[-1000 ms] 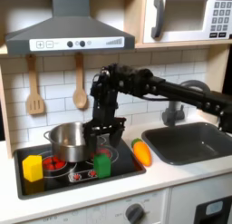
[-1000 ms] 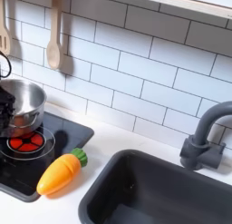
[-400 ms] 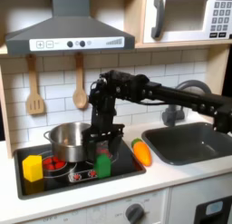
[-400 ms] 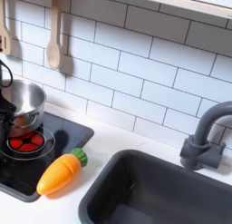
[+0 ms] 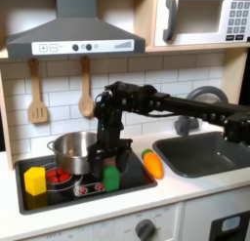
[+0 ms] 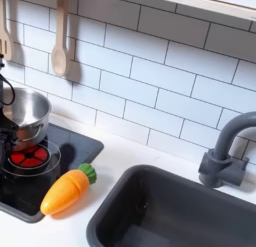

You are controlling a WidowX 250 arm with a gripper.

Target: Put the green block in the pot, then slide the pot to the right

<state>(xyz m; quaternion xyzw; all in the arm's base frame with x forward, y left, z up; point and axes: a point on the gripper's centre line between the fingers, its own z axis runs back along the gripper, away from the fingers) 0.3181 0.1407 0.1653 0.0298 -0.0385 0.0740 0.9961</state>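
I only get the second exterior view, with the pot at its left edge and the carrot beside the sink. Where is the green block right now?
Observer: In the first exterior view the green block sits on the stovetop in front of the pot, not in it.
Operator: What is over it?
Observer: The gripper, low and right above the block. I cannot tell whether its jaws are open.
Operator: Anything else on that stove?
Observer: A yellow block stands at the front, toward the first exterior view's left.
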